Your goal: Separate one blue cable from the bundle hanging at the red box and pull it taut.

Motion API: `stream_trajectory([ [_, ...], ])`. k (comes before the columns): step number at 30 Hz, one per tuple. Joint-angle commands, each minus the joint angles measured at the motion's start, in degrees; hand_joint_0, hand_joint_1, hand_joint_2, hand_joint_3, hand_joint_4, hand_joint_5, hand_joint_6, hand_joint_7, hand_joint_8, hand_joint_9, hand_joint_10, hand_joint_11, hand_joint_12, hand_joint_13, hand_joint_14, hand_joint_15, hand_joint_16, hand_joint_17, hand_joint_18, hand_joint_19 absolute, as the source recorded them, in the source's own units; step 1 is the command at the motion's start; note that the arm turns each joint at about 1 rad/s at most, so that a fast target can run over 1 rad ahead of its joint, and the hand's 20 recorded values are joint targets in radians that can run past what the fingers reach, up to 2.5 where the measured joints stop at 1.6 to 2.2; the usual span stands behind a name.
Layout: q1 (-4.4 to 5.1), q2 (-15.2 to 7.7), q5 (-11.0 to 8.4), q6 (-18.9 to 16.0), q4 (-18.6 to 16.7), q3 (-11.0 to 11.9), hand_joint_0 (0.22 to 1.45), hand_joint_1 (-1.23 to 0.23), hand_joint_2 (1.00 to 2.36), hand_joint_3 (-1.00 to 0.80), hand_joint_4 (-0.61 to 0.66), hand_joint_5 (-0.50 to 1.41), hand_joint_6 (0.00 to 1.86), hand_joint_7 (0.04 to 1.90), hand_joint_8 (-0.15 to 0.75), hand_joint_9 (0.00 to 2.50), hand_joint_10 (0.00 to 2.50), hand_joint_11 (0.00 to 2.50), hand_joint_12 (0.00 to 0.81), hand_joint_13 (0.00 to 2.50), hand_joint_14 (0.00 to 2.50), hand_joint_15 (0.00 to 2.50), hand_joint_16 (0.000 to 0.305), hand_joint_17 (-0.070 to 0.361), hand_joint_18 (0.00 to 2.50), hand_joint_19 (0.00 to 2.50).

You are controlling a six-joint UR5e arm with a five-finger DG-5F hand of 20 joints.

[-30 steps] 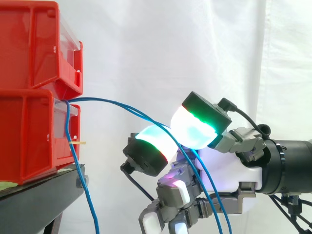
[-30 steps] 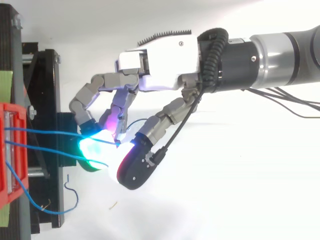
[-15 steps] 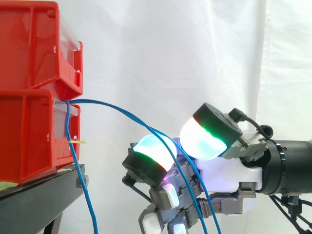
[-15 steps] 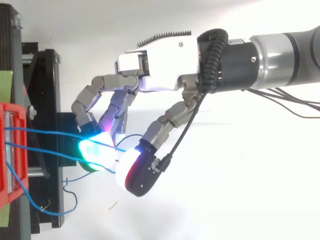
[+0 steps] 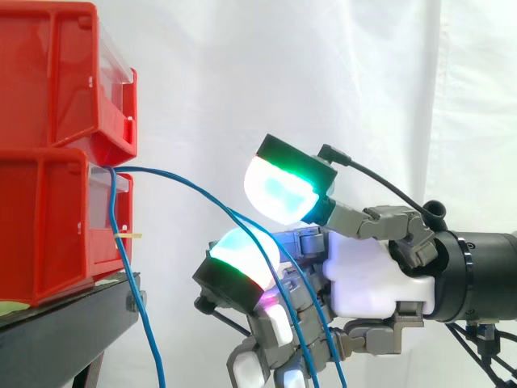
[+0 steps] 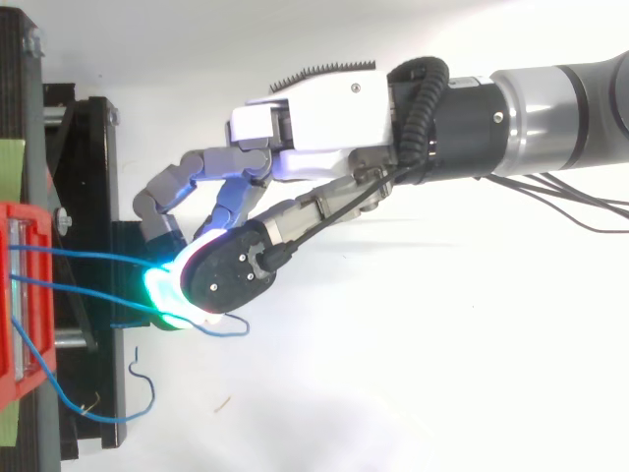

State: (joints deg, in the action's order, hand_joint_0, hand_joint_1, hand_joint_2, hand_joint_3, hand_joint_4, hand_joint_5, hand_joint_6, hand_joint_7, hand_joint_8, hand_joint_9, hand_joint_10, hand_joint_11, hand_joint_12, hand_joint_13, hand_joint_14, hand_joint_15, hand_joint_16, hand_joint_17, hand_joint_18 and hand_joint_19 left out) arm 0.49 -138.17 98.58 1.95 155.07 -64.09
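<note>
two red bins (image 5: 48, 89), three blue cables (image 5: 149, 169), one black stand (image 5: 65, 327), one robot hand (image 5: 371, 271), one white curtain (image 5: 242, 81)

side view looks level from close by, top view looks down; both share the hand (image 5: 371, 279) and red bins (image 5: 48, 202).

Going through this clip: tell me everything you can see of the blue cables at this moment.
The blue cables are thin, flexible insulated strands coming out of the front of the lower red bin. Two run side by side, arcing out and down to the right into the hand, then on below it; both sag, not taut. A third drops straight down past the black stand, and from above its free end curls beside the stand. Whether the hand grips any strand cannot be told.
</note>
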Motion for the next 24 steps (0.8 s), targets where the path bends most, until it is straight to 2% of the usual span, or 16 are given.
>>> stream_trajectory([
  [1,-0.05,0.00,0.04,-0.02,0.06,0.02,0.63,-0.49,1.01,-0.34,0.12,-0.08,0.62,1.30,0.296,0.91,0.02,0.70,0.362,0.76,0.01,0.42,0.045,0.102,0.81,0.55],
  [9,0.04,-0.08,0.04,0.07,0.06,0.02,0.62,-0.64,1.01,-0.16,0.19,-0.11,0.68,1.13,0.341,0.90,0.02,0.75,0.414,0.79,0.01,0.40,0.055,0.124,0.90,0.47],
  [13,-0.05,0.00,0.04,-0.11,0.23,0.02,0.62,-0.73,1.01,-0.14,0.21,-0.16,0.77,0.99,0.347,0.89,0.02,0.77,0.419,0.79,0.01,0.40,0.056,0.126,0.91,0.46],
  [17,-0.13,0.36,0.13,1.56,0.41,0.02,0.63,-0.75,1.01,-0.18,0.22,-0.18,0.80,0.98,0.347,0.88,0.02,0.79,0.415,0.78,0.01,0.40,0.055,0.124,0.91,0.46],
  [18,-0.31,0.36,0.13,2.18,0.41,0.02,0.63,-0.75,1.01,-0.19,0.22,-0.18,0.81,0.96,0.346,0.88,0.02,0.80,0.412,0.78,0.01,0.40,0.054,0.122,0.90,0.46],
  [19,-0.49,1.15,0.39,4.64,0.58,-0.07,0.63,-0.75,1.01,-0.21,0.22,-0.19,0.82,0.96,0.344,0.87,0.02,0.81,0.410,0.78,0.01,0.41,0.054,0.121,0.90,0.47],
  [20,-0.57,1.32,0.48,5.52,0.76,-0.07,0.63,-0.75,1.01,-0.23,0.21,-0.19,0.83,0.95,0.344,0.87,0.02,0.81,0.403,0.78,0.01,0.41,0.052,0.118,0.89,0.47],
  [23,-0.84,2.82,0.65,8.68,1.38,-0.33,0.60,-0.75,1.01,-0.37,0.19,-0.20,0.84,0.98,0.317,0.85,0.02,0.83,0.375,0.76,0.01,0.41,0.046,0.104,0.84,0.51],
  [24,-0.93,4.22,0.39,10.26,2.69,-1.03,0.58,-0.71,1.00,-0.45,0.19,-0.19,0.84,0.96,0.320,0.86,0.02,0.83,0.377,0.76,0.01,0.41,0.047,0.105,0.85,0.51],
])
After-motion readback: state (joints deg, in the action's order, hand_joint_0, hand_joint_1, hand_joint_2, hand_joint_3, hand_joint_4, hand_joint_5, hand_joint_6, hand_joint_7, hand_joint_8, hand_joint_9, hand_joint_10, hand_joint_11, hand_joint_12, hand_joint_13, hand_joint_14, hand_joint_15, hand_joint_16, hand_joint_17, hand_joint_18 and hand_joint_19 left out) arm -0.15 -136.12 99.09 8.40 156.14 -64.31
